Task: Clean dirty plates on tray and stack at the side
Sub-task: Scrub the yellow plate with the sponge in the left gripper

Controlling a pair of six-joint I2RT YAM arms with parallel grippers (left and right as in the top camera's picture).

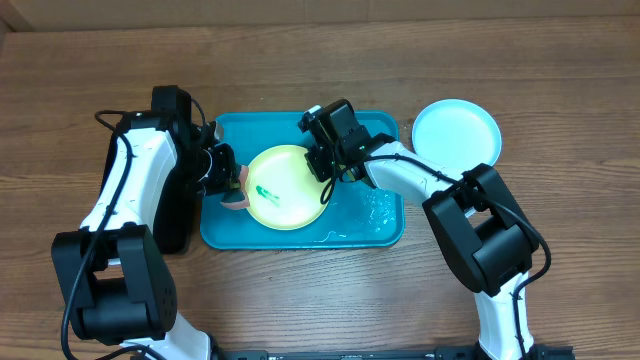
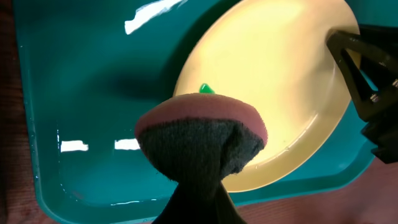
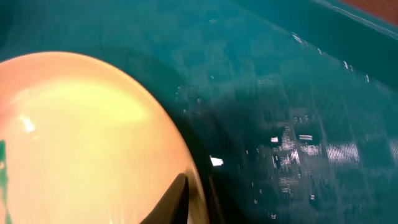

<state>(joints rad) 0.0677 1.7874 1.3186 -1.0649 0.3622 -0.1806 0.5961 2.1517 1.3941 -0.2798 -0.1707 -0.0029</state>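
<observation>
The pale yellow plate (image 1: 285,187) lies tilted in the turquoise tray (image 1: 370,225), with a teal smear (image 1: 265,190) on its face. My right gripper (image 1: 325,165) is shut on the plate's right rim; the right wrist view shows one finger on each side of the rim (image 3: 198,199). My left gripper (image 1: 222,180) is shut on a pink and dark grey sponge (image 1: 237,198) at the plate's left edge. In the left wrist view the sponge (image 2: 202,134) hides the fingers and sits just in front of the smear (image 2: 206,89). A light blue plate (image 1: 456,132) lies on the table right of the tray.
The tray floor is wet, with water beads on its right half (image 3: 298,143). A black tray (image 1: 178,225) lies under my left arm, against the turquoise tray's left side. Bare wooden table (image 1: 320,300) surrounds the rest.
</observation>
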